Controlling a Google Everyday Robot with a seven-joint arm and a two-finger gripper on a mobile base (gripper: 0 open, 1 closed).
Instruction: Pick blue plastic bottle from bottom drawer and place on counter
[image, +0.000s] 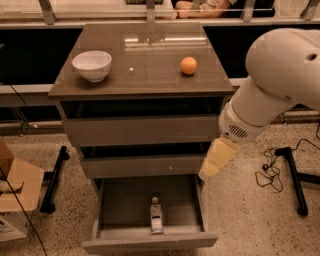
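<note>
The blue plastic bottle (156, 216) lies lengthwise in the open bottom drawer (150, 243), cap pointing to the back, near the drawer's front wall. The counter (142, 75) is the glossy brown top of the cabinet. My gripper (216, 159) hangs from the big white arm at the right, beside the cabinet's right edge at the height of the middle drawer, above and to the right of the bottle. It holds nothing that I can see.
A white bowl (92, 65) stands on the counter's left and an orange (188, 65) on its right. The two upper drawers are slightly ajar. A cardboard box (14, 190) sits on the floor at left. A black stand foot (295, 177) and cable lie at right.
</note>
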